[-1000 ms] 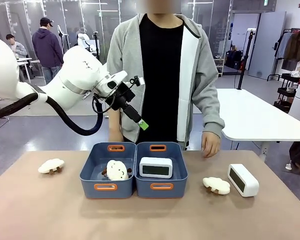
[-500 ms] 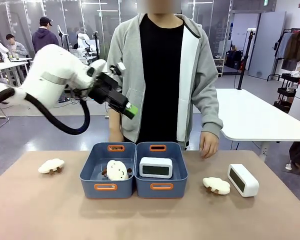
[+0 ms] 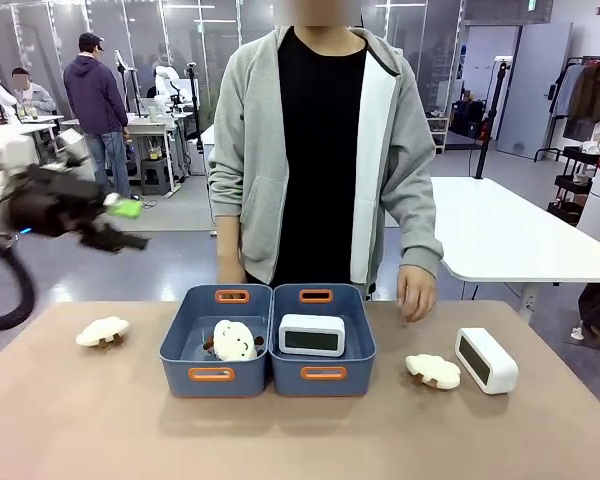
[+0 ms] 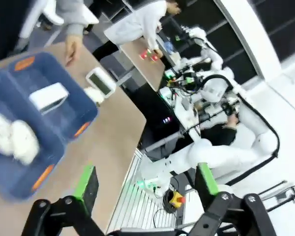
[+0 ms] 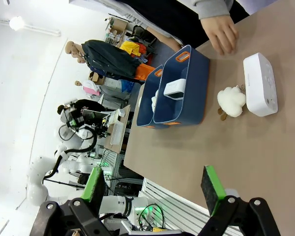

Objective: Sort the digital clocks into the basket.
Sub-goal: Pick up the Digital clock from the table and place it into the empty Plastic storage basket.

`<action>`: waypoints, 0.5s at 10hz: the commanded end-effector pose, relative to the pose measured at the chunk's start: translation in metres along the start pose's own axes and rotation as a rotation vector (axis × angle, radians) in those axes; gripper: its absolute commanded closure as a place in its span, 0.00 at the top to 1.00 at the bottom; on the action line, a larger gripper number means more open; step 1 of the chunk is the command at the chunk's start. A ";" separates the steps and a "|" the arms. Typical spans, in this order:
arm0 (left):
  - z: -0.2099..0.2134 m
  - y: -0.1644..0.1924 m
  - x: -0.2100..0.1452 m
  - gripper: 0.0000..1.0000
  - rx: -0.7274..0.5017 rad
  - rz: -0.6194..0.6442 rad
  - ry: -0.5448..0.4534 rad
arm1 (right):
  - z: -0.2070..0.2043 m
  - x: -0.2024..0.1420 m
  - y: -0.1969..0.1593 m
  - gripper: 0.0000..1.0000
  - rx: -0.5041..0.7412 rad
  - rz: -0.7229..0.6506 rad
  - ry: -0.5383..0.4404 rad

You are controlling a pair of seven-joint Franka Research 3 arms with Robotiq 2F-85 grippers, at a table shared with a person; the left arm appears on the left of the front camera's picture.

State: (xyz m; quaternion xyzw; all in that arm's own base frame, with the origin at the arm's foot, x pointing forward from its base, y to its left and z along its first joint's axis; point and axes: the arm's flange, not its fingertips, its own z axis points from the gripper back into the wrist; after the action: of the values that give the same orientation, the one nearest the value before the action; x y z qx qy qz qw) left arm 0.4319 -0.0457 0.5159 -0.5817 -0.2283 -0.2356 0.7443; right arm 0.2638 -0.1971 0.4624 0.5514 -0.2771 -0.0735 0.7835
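Now one clock point(image 3: 312, 335) lies in the right-hand basket point(image 3: 355, 376). The second clock point(image 3: 486, 360) stands on the worktop point(image 3: 300, 440) at lower right of the front view, long axis running obliquely away from the near edge, screen toward frame left. My right hand point(image 5: 154, 184), released and empty, is judged the nearer. My left hand point(image 3: 125, 225), likewise released, is motion-blurred at mid left.

The left gripper point(image 3: 128, 226) moves away. A second ago it hangs up high over the two blue baskets point(image 3: 180, 350), right in front of the person point(image 3: 320, 150). Now it is far off at the left side and looks blurry.
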 end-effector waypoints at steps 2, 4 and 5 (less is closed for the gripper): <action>0.075 0.018 -0.065 1.00 0.061 0.066 -0.153 | 0.002 0.001 0.000 1.00 0.010 0.016 -0.007; 0.120 0.027 -0.123 1.00 0.129 0.174 -0.299 | 0.002 0.001 0.000 1.00 0.010 0.016 -0.007; 0.138 0.023 -0.149 1.00 0.169 0.208 -0.365 | 0.002 0.001 0.000 1.00 0.010 0.016 -0.007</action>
State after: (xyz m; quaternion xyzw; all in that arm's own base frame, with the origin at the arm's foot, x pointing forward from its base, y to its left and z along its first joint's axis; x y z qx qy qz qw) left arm 0.3424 0.1024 0.4356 -0.5794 -0.2983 -0.0530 0.7566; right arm 0.2638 -0.1971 0.4624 0.5514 -0.2770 -0.0736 0.7835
